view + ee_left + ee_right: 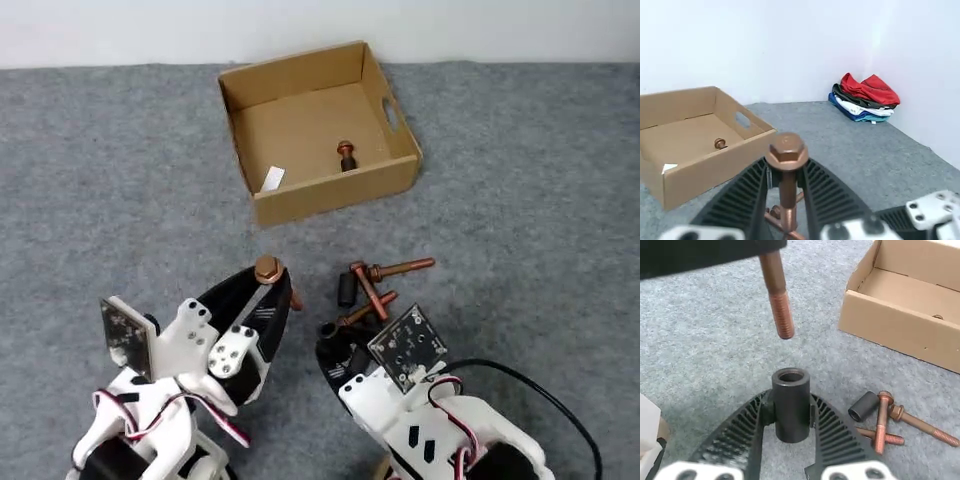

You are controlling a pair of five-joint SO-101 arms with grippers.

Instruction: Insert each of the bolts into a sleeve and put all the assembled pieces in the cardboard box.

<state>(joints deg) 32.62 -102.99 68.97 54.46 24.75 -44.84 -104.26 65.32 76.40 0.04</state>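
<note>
Two parts seem readied for insertion: left fingers (747, 192) clench a bolt (787, 180) thread-down, higher than the sleeve (790, 405) that right fingers (740, 435) grasp upright.

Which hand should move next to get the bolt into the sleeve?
Probably the left. The left hand holds the bolt upright, threads down, above the sleeve, which the right hand grips with its hole facing up. Lowering the bolt, shifted slightly sideways, looks easiest.
</note>
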